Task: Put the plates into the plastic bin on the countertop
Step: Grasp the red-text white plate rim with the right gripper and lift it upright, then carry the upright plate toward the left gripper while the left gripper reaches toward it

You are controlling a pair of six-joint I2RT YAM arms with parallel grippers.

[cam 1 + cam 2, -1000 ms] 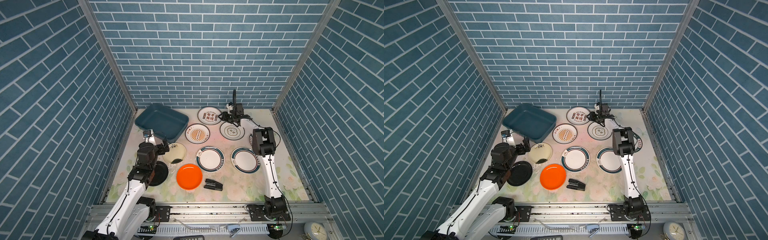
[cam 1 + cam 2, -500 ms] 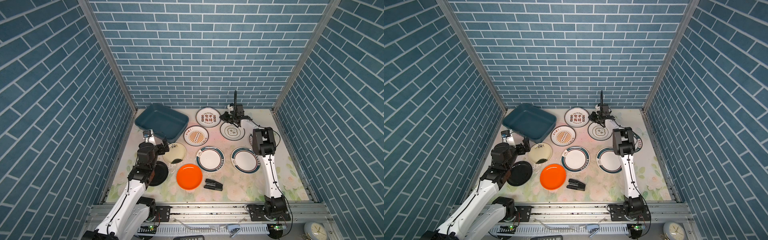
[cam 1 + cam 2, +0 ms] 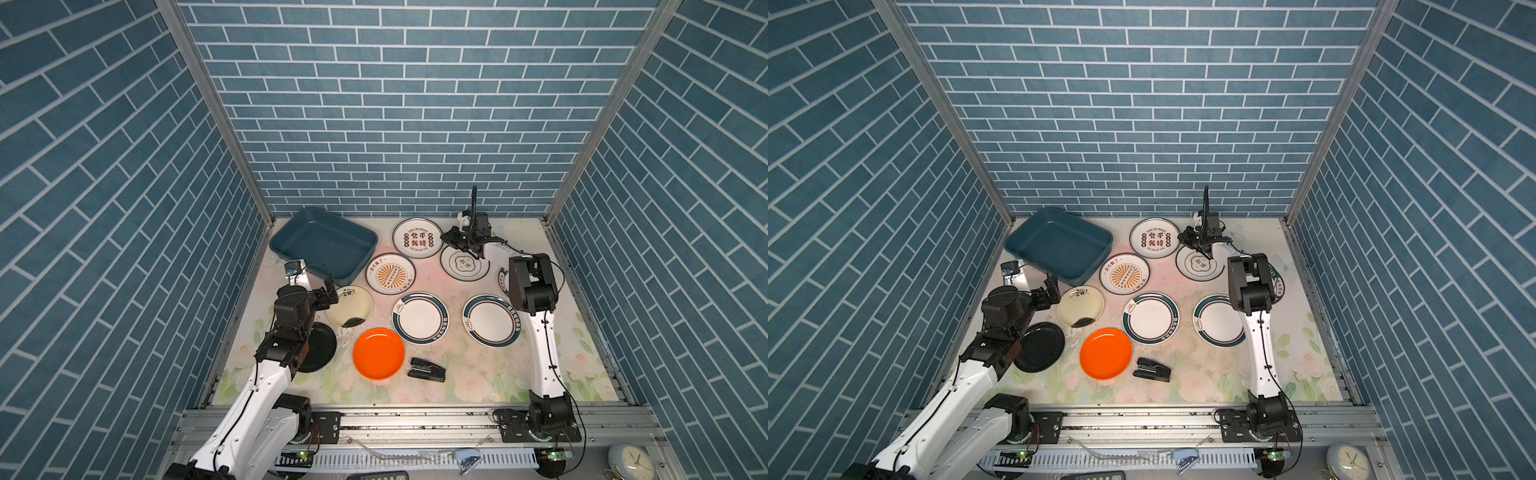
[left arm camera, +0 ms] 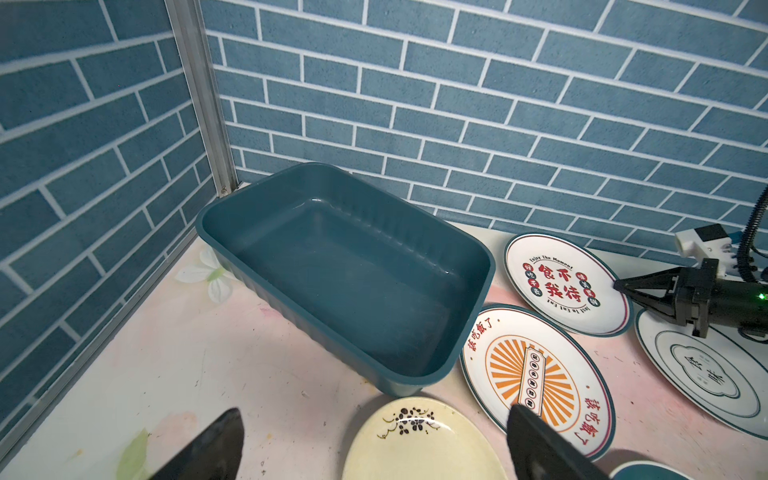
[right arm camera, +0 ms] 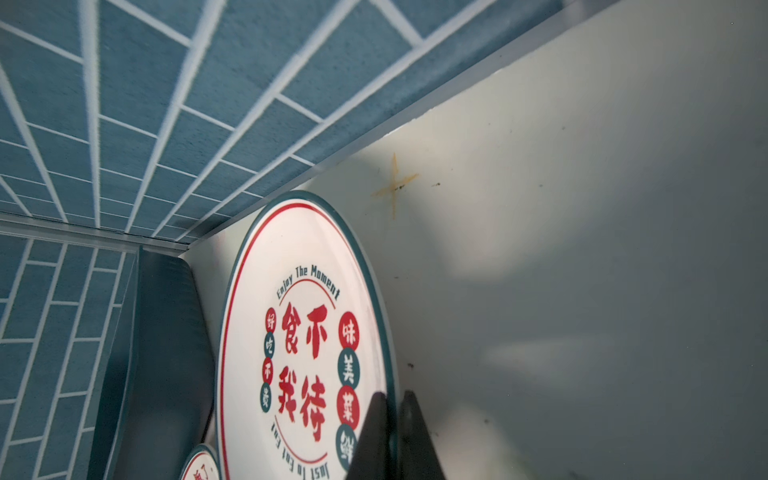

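- Blue brick walls (image 3: 395,124) closed in a flowery countertop (image 3: 478,374) on three sides.
- Bin (image 3: 322,249) sat at 10–11 o'clock, tight in the back-left corner, and was empty in both top views.
- Progress: none of the nine plates was in the bin; all lay on the countertop.
- Right gripper (image 5: 390,401) was at 12–1 o'clock, with its fingers pinched narrow on the 3 o'clock rim of the red-lettered plate (image 3: 417,238). No lift was visible.
- Left gripper (image 3: 328,293) was at 9 o'clock with its fingers spread wide and holding nothing, just over the 10 o'clock edge of the cream plate (image 3: 349,306).
- Also left to move:
  - sunburst plate (image 3: 390,273)
  - cloud plate (image 3: 464,262)
  - teal-rimmed plate (image 3: 419,318) and its twin (image 3: 492,320)
  - orange plate (image 3: 378,353)
  - black plate (image 3: 322,347)
  - one plate (image 3: 1281,286) half hidden behind the right arm (image 3: 532,286)
- Edges:
  - The red-lettered plate lay near the back wall.
  - The sunburst plate lay just beside the bin's 4 o'clock corner.
  - The cloud plate lay just beside the right gripper.
- Open room:
  - The strip at 5–7 o'clock was bare apart from a stapler (image 3: 426,369), and 4 o'clock was bare too.
  - The short run from 12 o'clock to the bin looked clear.
  - The plate would likely need to rise over the bin wall.
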